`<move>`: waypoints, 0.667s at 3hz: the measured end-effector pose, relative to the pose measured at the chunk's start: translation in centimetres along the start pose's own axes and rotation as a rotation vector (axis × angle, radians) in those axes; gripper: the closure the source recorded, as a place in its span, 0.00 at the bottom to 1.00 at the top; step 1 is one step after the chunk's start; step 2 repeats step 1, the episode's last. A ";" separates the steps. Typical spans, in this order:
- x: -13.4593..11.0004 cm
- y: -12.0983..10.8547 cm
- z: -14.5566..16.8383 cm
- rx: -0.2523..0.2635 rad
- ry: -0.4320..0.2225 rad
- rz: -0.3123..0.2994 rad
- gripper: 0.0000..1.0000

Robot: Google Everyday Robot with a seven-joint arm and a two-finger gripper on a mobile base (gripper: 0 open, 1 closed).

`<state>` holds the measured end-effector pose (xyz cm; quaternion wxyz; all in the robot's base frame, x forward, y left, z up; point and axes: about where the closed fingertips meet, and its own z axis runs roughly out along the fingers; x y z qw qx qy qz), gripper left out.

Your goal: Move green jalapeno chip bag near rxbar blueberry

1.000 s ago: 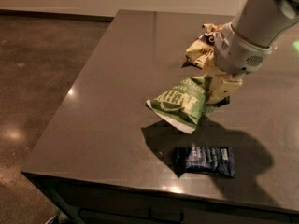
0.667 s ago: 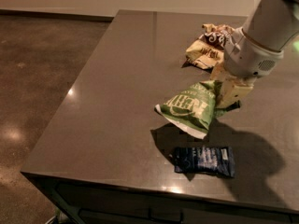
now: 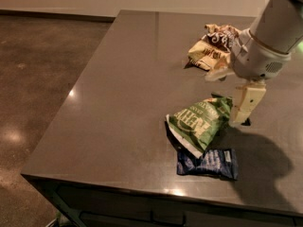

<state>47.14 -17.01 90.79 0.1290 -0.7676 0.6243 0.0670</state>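
Note:
The green jalapeno chip bag is light green with white lettering. It lies low over the dark table, right of centre near the front. Its white lower edge touches the rxbar blueberry, a flat navy wrapper lying just in front of it. My gripper hangs from the white arm at the bag's right end and is wide open.
A tan-and-brown snack bag lies at the back right, behind the arm. The table's front edge runs just below the blue bar. Its left edge drops to a polished floor.
My gripper has opened and let go of the green bag. The bag has sunk from hanging above the table to resting against the blue bar.

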 end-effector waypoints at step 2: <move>0.0 -0.1 0.0 0.004 0.000 0.000 0.00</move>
